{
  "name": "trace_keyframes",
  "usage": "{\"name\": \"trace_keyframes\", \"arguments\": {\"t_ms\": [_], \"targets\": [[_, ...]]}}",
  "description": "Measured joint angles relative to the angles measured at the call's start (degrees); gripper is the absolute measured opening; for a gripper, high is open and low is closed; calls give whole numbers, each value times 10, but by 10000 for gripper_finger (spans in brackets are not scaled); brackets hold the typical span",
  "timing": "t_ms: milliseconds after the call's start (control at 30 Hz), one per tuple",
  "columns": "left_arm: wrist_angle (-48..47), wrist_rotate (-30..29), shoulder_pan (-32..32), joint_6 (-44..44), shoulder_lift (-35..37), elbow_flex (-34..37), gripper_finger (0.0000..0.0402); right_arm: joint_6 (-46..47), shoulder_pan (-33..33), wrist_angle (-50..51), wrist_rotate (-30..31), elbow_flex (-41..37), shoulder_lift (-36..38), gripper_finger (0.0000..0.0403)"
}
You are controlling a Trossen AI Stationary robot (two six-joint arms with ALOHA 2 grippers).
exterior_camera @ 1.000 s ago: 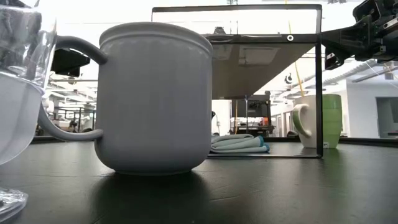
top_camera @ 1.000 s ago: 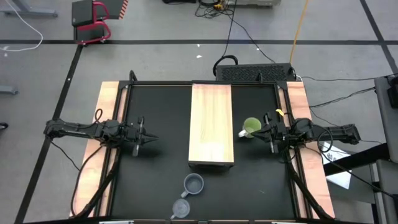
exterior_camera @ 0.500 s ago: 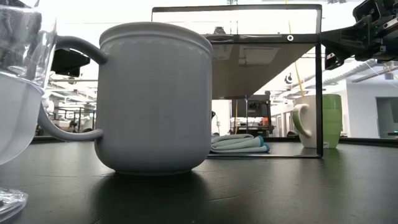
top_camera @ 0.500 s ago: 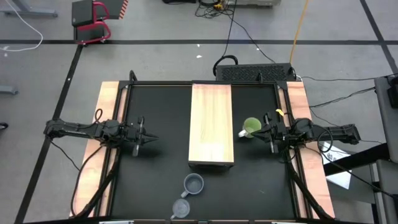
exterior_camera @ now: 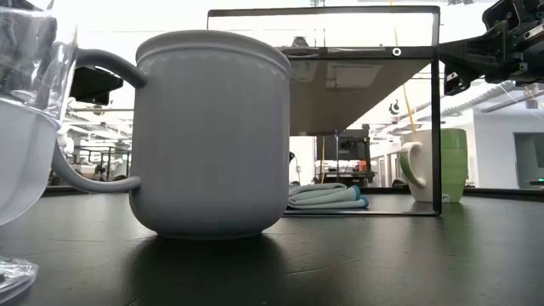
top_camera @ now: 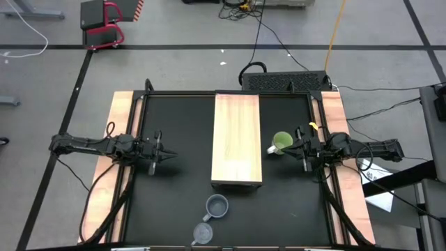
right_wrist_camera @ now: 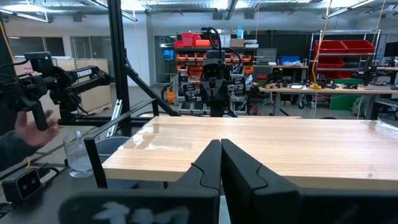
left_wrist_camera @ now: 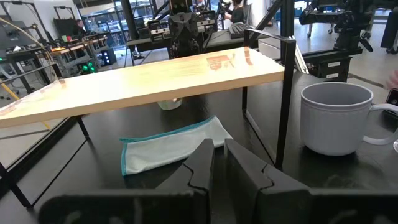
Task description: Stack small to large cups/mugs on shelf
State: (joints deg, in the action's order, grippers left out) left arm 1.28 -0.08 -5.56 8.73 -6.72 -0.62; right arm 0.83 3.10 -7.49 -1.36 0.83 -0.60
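The shelf (top_camera: pixel 237 139), a light wooden board on a black frame, stands mid-table. The lime-green mug (top_camera: pixel 281 143) stands on the table to the shelf's right, its pale handle (exterior_camera: pixel 411 166) showing in the low view. The blue-grey mug (top_camera: pixel 217 206) and the clear glass cup (top_camera: pixel 203 233) stand near the table's front edge. My left gripper (top_camera: pixel 169 155) hovers level left of the shelf, open by a narrow gap (left_wrist_camera: pixel 219 163). My right gripper (top_camera: pixel 297 148) hovers shut beside the green mug, its fingers closed together (right_wrist_camera: pixel 220 163), touching nothing.
A pale blue-edged cloth (left_wrist_camera: pixel 168 149) lies on the table under the shelf. A person's hand (right_wrist_camera: pixel 31 134) shows beyond the table's near side, by the glass cup (right_wrist_camera: pixel 78 155). Wooden strips (top_camera: pixel 122 139) edge the black table left and right.
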Motion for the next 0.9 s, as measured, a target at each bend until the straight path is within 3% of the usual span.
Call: {"name": "trace_keyframes", "arguments": {"t_ms": [800, 900], "targets": [[96, 0, 0, -81, 0, 0, 42, 0, 0, 0, 0, 0, 0, 0], [105, 28, 0, -84, 0, 0, 42, 0, 0, 0, 0, 0, 0, 0]]}}
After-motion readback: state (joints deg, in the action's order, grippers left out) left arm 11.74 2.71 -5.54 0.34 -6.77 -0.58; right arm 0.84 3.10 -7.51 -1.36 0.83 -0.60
